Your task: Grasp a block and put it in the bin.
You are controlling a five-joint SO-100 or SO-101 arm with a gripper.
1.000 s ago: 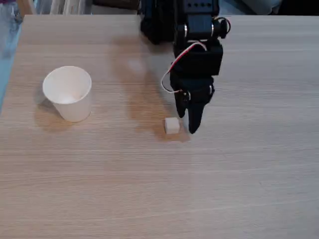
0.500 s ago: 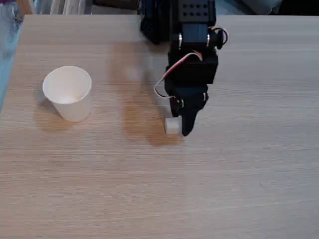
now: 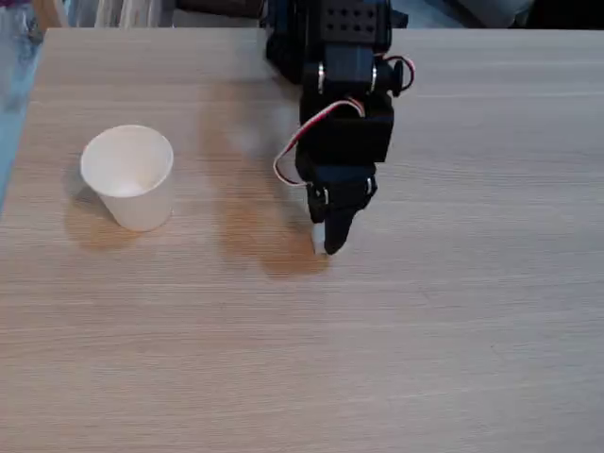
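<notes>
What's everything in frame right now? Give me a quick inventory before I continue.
paper cup: one, white, upright on the left part of the table, apart from the arm.
block: one, whitish, mostly hidden by the gripper, near the table's middle.
table: one, light wood grain, underneath everything.
clutter: blurred shapes beyond the table's far edge, too unclear to name.
arm: one, black, with red and white wires, reaching from the far edge.
gripper: black fingers down at the block; grip cannot be confirmed.
</notes>
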